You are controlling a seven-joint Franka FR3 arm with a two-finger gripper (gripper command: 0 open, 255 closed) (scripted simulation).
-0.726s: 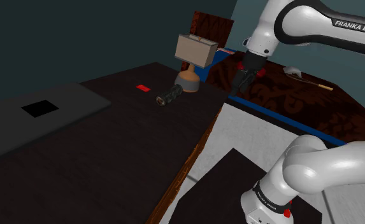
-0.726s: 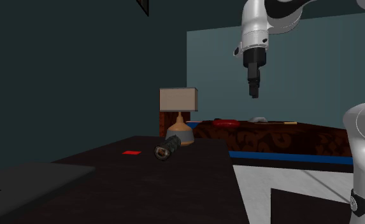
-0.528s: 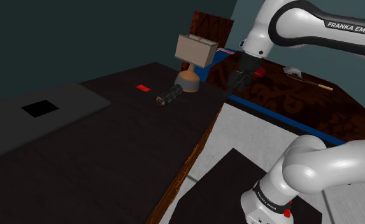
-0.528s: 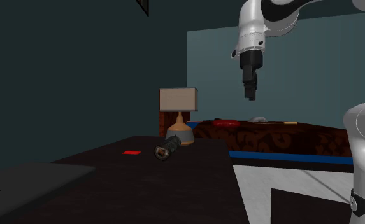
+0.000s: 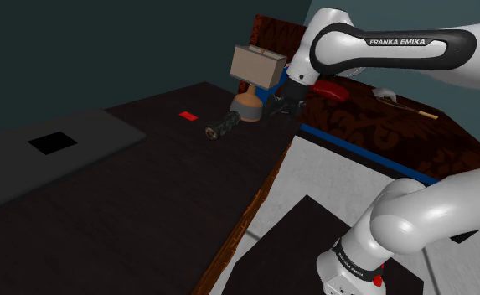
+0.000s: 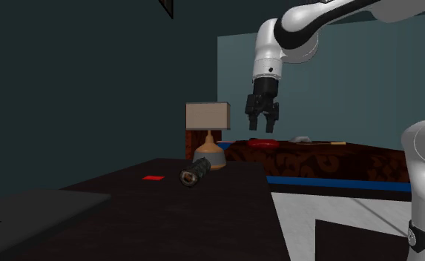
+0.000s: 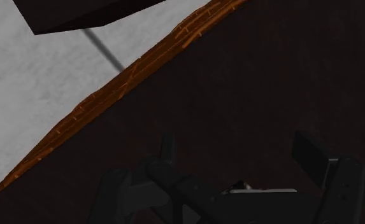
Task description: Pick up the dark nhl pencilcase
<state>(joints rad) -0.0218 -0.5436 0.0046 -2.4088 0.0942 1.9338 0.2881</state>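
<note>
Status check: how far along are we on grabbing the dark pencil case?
Nothing looks done: the dark cylindrical pencil case lies untouched on the dark table. In hand: the black hand hangs open in the air near the beige-shaded lamp, apart from the case. Left: move over it, descend, close, lift.

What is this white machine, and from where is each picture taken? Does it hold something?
It is a white robot arm on a stand, ending in a black gripper with two fingers. One picture is taken beside the stand, one low across the dark table, and one from the hand itself, looking down. On the table are a dark rolled pencil case, a lamp and a small red tag. The fingers stand apart and hold nothing.
</note>
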